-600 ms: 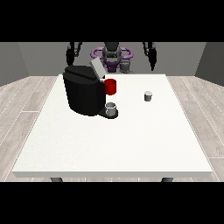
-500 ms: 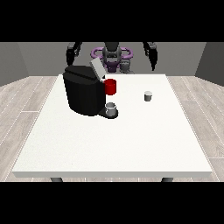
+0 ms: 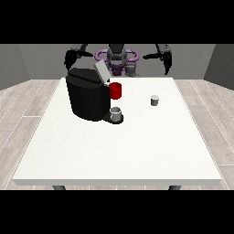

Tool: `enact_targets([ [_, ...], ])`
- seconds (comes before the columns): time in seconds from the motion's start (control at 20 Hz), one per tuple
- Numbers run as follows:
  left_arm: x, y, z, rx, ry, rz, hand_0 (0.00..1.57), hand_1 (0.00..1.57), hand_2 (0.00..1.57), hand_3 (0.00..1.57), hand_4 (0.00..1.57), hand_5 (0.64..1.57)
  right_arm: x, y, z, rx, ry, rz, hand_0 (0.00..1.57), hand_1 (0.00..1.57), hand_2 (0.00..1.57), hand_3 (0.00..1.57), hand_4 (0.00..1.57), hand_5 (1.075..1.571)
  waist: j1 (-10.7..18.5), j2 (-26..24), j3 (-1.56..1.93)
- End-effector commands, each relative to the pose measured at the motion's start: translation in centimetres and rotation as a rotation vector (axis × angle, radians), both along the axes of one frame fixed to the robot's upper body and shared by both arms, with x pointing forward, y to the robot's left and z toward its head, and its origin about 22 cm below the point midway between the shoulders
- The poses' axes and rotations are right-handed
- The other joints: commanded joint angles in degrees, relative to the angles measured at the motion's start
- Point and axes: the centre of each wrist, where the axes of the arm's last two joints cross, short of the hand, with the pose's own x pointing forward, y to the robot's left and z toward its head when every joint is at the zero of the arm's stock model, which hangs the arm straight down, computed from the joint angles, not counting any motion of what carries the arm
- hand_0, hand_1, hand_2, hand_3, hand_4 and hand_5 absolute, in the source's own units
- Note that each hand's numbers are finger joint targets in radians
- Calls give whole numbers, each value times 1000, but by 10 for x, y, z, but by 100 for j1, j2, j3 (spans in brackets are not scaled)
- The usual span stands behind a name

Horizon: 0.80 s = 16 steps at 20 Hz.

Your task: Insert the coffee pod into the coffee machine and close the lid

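Hands away from one pod, one machine

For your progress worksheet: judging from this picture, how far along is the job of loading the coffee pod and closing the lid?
Nothing looks done yet. The coffee pod stands alone on the white table, apart from the coffee machine, whose lid is raised. In hand: nothing; the hand at the view's right and the hand at the view's left both hang at the table's far edge. Left: grasp the pod, insert it, close the lid.
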Motion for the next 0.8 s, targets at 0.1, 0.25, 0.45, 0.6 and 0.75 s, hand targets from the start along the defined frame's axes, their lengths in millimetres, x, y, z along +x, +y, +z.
enact_targets([
  [0.1, 33, 37, 22, 41, 57, 1, 0, 0, 0, 0, 0, 1571, 8, 3, 7, 0, -54, -17, 0, 0, 0, 0, 217, 1571, -196, 263, -8],
  [0.25, 41, 33, 10, 80, 112, 2, 0, 0, 0, 0, 0, 1571, 2, 24, -5, 16, -67, -4, 0, 0, 0, 0, 177, 1571, -262, 340, -8],
  [0.45, 56, 55, 10, 79, 115, 55, 0, 0, 0, 0, 0, 1571, 9, 48, 20, 31, -140, 41, 0, 0, 0, 0, 186, 1571, -475, 794, -10],
  [0.6, 61, 65, 3, 115, 132, 96, 0, 0, 0, 0, 0, 1571, 11, 34, 22, 13, -123, 48, 0, 0, 0, 0, 118, 1571, -567, 850, -10],
  [0.75, 61, 67, -9, 141, 171, 97, 0, 0, 0, 0, 0, 1571, 15, 33, 32, 24, -152, 65, 0, 0, 0, 0, 283, 1571, -579, 994, -10],
])
